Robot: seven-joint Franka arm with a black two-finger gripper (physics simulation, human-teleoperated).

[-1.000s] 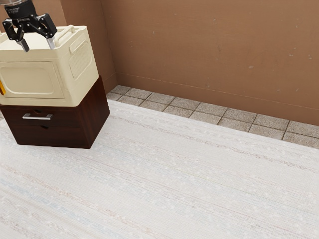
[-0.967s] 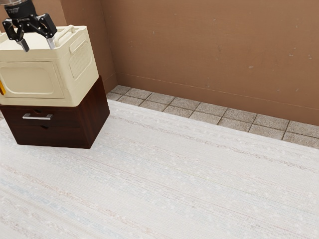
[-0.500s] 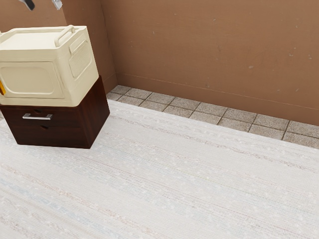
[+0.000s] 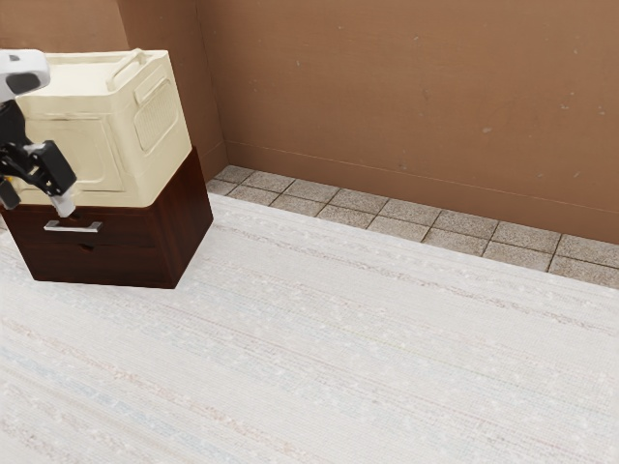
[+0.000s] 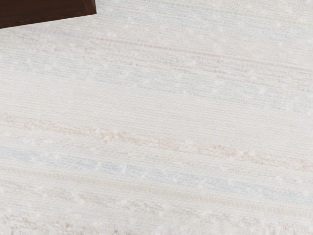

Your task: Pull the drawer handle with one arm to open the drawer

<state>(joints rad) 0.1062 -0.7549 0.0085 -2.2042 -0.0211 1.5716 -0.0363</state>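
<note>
Wall (image 4: 406, 97), brown, behind everything. Pale, streaked cloth (image 4: 368, 358) spread across the foreground. Cream crate (image 4: 150, 126) sitting on a dark cabinet (image 4: 189, 217), toward the exterior view's left; in the wrist view a corner of that cabinet pokes in over the cloth. White arm (image 4: 21, 75) coming in at the exterior view's left edge, black gripper (image 4: 36, 201) slung below it, in front of crate and cabinet as I see it. Upper drawer (image 4: 131, 230) looks shut, flush with the cabinet front. Smallest, and the one that matters: silver handle (image 4: 73, 228), a short level bar on that drawer, just below the nearer fingertip.

Step in hand, my reading: lining up on the handle. To do it well, keep clear of the crate's overhanging front, lower a little, set one finger above the bar and one below, close squarely, then draw straight out from the cabinet face. A slanted pull might slip off or bind the drawer; reaching too deep could jam fingertips on the wood.

Jaws: spread well apart, nothing held. The nearer tip seems close above the bar; whether it brushes the drawer front, I cannot tell from here.
</note>
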